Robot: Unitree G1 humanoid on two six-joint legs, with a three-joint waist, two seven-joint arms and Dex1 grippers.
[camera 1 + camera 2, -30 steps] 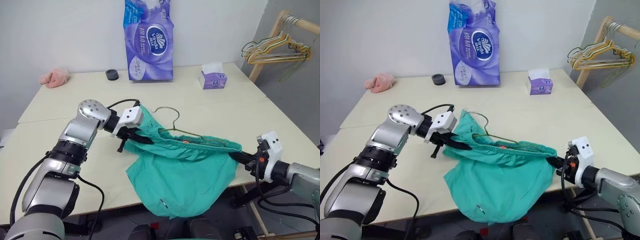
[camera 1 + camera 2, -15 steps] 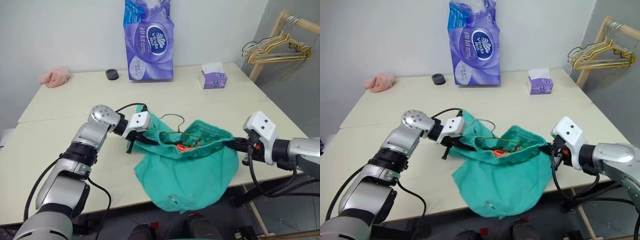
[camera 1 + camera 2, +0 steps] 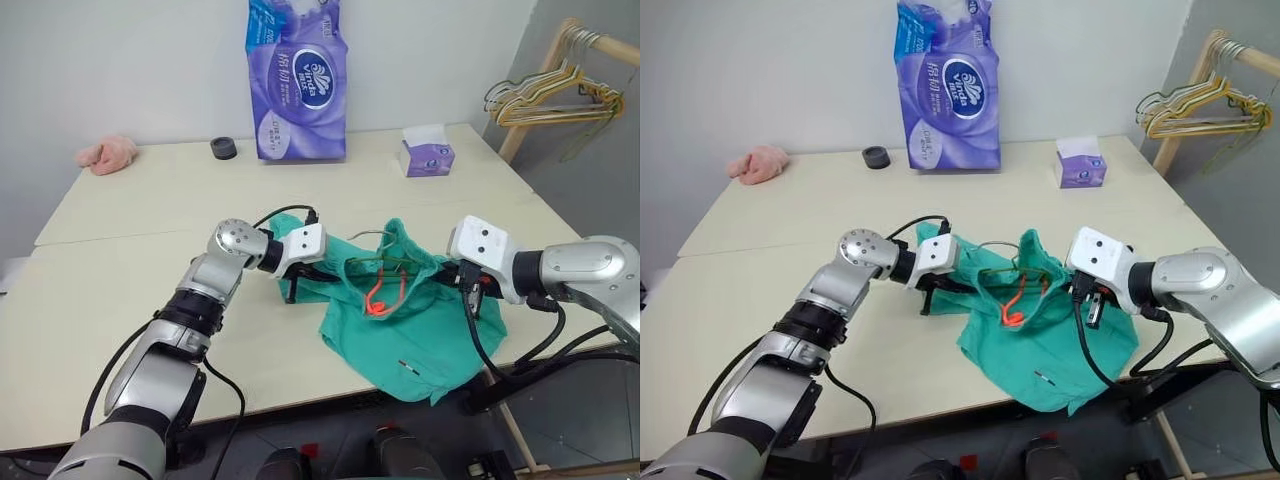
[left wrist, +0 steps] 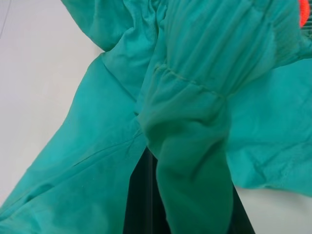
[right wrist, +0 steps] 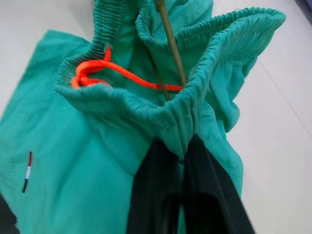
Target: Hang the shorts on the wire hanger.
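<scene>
The tabletop (image 3: 130, 290) lay wide and bare to my left and behind the work, with the tall purple pack (image 3: 297, 80), tissue box (image 3: 427, 153), black ring (image 3: 224, 149) and pink cloth (image 3: 108, 154) all well apart along the far side. The shorts (image 3: 400, 315) sat bunched near the front right edge, one leg hanging over it. From my head I saw both arms closing on the waistband from either side. My left claw (image 3: 318, 272) was clamped shut on the left end; its wrist view showed green fabric wrapped over the black fingers (image 4: 139, 204). My right claw (image 5: 181, 158) pinched the waistband's right end, fingers nearly together. That wrist view and my head views showed the wire hanger (image 5: 170, 41) passing down inside the waistband beside the orange drawstring (image 5: 117, 73).
</scene>
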